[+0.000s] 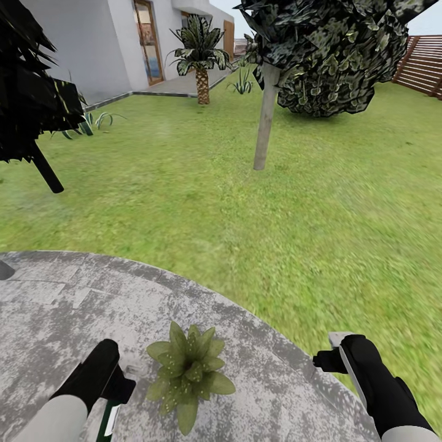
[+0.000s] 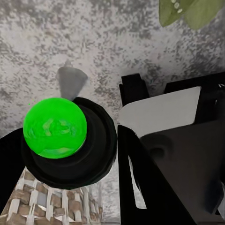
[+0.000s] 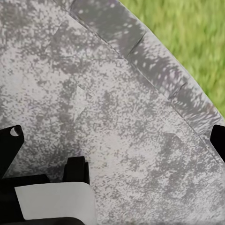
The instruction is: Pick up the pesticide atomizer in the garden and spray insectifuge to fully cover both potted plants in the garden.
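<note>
One potted plant (image 1: 187, 374), a rosette of pale-speckled green leaves, stands on the round grey stone patio (image 1: 55, 307) near its front. Just left of it, my left gripper (image 1: 118, 382) is shut on the pesticide atomizer (image 1: 110, 420), whose dark green body and white label show below the fingers. In the left wrist view the atomizer's black top (image 2: 89, 154) carries a bright green ball (image 2: 55, 127) between the black fingers (image 2: 154, 183), and a leaf of the plant (image 2: 187, 11) shows at the frame's edge. My right gripper (image 1: 328, 356) hangs open over the patio's rim, right of the plant.
Green lawn (image 1: 276, 202) spreads beyond the patio. A thin tree trunk (image 1: 265, 116) stands mid-lawn under dark foliage. A palm (image 1: 201, 61) and the house lie far back, a dark shrub (image 1: 27, 98) at left, and a brown slatted fence (image 1: 423, 61) at far right.
</note>
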Controlling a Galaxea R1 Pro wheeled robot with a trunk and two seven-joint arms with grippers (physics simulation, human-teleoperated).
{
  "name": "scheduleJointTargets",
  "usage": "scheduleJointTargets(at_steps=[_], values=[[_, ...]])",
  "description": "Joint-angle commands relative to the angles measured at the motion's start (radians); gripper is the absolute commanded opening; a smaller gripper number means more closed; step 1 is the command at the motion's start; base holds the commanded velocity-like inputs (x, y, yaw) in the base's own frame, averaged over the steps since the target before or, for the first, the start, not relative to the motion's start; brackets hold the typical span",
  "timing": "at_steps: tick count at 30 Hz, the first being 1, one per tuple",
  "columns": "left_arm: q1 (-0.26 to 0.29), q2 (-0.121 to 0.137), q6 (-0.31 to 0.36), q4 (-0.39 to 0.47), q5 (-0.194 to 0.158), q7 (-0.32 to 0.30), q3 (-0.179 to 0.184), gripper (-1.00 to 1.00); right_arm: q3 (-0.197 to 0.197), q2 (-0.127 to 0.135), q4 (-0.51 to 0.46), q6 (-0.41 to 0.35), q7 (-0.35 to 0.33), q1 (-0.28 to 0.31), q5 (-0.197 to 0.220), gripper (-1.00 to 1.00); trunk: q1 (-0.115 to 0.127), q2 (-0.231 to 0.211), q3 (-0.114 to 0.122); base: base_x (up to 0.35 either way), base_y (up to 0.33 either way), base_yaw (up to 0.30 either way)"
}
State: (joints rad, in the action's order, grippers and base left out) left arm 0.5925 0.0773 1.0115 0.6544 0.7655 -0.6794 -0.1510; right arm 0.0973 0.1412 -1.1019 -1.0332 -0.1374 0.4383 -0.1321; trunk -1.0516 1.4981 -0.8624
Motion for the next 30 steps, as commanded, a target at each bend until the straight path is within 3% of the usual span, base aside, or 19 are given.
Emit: scheduleJointTargets(at_steps=[1, 5, 14, 30], values=[[-0.003, -0.001, 0.002, 0.0, 0.011, -0.01, -0.003, -1.0, 0.001, 0.0, -0.001, -0.004, -0.01, 0.0, -0.011, 1.0, 0.0, 0.0, -0.001, 0.0, 0.0, 0.0], [-0.04, -0.001, 0.002, -0.003, 0.011, -0.009, -0.003, -1.0, 0.001, 0.0, -0.001, -0.004, -0.011, 0.0, -0.011, 1.0, 0.0, 0.0, -0.001, 0.0, 0.0, 0.0], [-0.069, -0.001, 0.002, -0.004, 0.01, -0.012, -0.004, -1.0, 0.002, 0.0, -0.001, -0.004, -0.011, 0.0, -0.011, 1.0, 0.0, 0.0, -0.001, 0.0, 0.0, 0.0], [-0.067, -0.002, 0.002, 0.005, 0.009, -0.015, -0.01, -1.0, 0.002, 0.0, -0.001, -0.004, -0.01, 0.0, -0.011, 1.0, 0.0, 0.0, -0.001, 0.0, 0.0, 0.0]])
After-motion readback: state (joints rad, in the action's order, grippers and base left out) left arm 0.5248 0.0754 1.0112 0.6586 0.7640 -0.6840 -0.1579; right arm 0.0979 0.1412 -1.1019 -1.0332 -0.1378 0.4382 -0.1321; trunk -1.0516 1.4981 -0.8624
